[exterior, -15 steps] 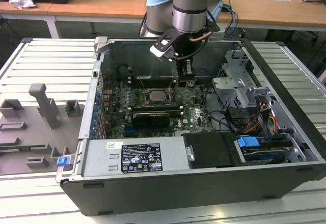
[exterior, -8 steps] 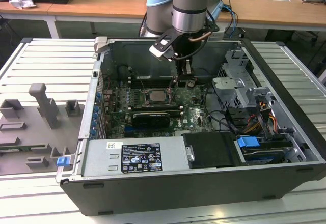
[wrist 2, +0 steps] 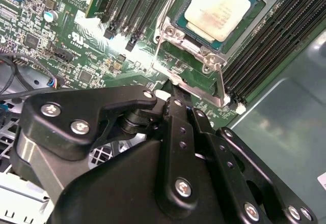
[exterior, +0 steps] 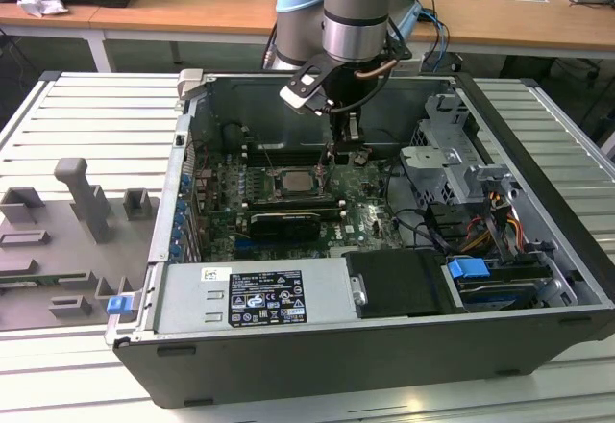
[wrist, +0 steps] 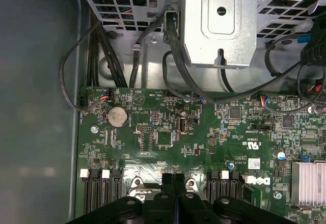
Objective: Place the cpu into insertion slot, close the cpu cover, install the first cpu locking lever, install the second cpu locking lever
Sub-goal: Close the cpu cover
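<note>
An open case (exterior: 317,375) lies on a slatted table (exterior: 86,115), beside grey fixtures (exterior: 85,197). Inside sit a labelled power supply (exterior: 255,298), a black graphics card (exterior: 283,221), a drive cage (exterior: 447,168) (black cables (wrist: 170,51) trail beside it), a coin cell (wrist: 118,116) and a finned heatsink (wrist: 308,183).

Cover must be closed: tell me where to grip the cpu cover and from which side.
Grip the cpu cover by its free edge, the straight bar opposite its hinge. It appears tilted up off the cpu, leaving that bar clear; come from above, across the thin bar.
</note>
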### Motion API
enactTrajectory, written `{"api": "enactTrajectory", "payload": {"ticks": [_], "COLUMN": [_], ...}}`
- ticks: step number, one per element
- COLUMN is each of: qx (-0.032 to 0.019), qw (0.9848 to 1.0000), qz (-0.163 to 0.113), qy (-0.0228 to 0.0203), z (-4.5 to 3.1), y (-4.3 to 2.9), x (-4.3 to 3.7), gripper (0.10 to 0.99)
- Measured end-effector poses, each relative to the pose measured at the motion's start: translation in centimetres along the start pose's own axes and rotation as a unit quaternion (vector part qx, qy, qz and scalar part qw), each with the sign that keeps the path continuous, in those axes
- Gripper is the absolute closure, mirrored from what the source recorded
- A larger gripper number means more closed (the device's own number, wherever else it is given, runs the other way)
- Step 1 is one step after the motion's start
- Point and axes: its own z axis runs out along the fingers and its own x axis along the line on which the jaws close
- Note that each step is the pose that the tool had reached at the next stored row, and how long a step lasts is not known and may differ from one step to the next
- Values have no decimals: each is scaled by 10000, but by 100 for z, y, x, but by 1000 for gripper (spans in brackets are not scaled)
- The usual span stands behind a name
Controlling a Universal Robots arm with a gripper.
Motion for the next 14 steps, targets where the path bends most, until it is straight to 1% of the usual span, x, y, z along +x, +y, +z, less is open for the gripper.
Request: {"api": "enactTrajectory", "payload": {"ticks": [10,14], "qx": [0,0], "qw": [10000,10000], "qz": [0,0], "qy": [0,0], "z": [-3,-6], "y": [-57,-138], "x": [2,5], "gripper": [980,980]}}
